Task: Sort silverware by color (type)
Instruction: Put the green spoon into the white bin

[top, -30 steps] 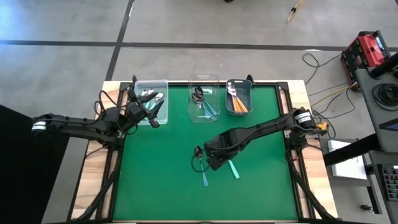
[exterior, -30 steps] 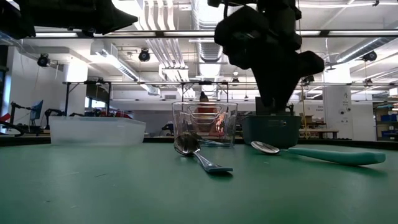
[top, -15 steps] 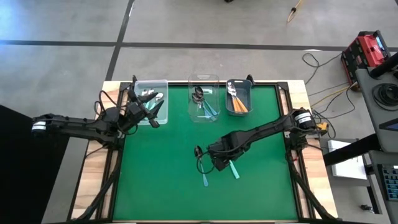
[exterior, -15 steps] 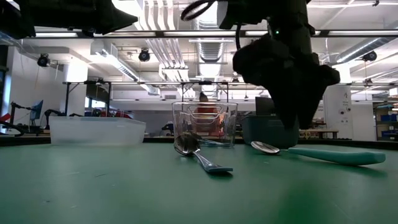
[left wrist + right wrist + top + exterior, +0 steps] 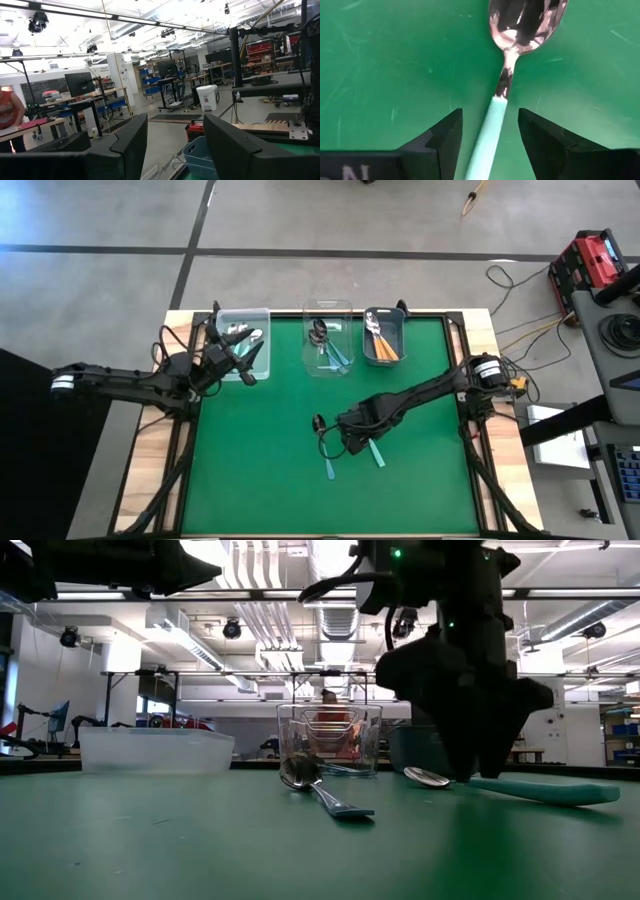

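A mint-teal-handled spoon [image 5: 507, 75] lies flat on the green mat [image 5: 260, 460], its silver bowl [image 5: 425, 777] toward the left. My right gripper [image 5: 490, 145] stands open over it, pointing down, one finger on either side of the handle just behind the neck, touching nothing that shows. A blue-teal-handled spoon [image 5: 326, 450] lies on the mat just to its left. My left gripper [image 5: 250, 362] hangs open and empty by the clear bin [image 5: 243, 330] at the far left.
Three bins stand along the far edge. The low clear one at the left holds a few spoons. A taller clear bin [image 5: 328, 315] holds blue-teal-handled spoons. A grey bin [image 5: 396, 330] holds orange-handled ones. Bare mat spreads to the left and along the near edge.
My right gripper has come down toward the mint-teal spoon and a little toward the near edge, its fingers now close above the mat. Both spoons lie where they were.
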You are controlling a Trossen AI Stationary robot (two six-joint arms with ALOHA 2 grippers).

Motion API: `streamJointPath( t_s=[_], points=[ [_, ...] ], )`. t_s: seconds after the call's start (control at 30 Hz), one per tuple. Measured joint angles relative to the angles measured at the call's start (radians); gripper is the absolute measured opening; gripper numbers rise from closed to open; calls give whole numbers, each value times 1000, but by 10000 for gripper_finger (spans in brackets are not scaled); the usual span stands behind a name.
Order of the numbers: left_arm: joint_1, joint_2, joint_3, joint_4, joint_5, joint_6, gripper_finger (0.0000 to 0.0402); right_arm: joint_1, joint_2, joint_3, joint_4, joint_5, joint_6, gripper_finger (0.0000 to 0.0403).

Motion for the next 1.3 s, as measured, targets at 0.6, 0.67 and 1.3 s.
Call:
streamJointPath(
  t_s=[0.6, 0.67, 1.3],
  points=[
    [0, 0, 0, 0, 0, 7, 176, 0, -4, -69, 60, 13, 30, 51],
    [0, 0, 0, 0, 0, 7, 176, 0, -4, -69, 60, 14, 23, 44],
    [0, 0, 0, 0, 100, -40, 176, -4, -221, -73, 89, 180, -87, 35]
  ],
)
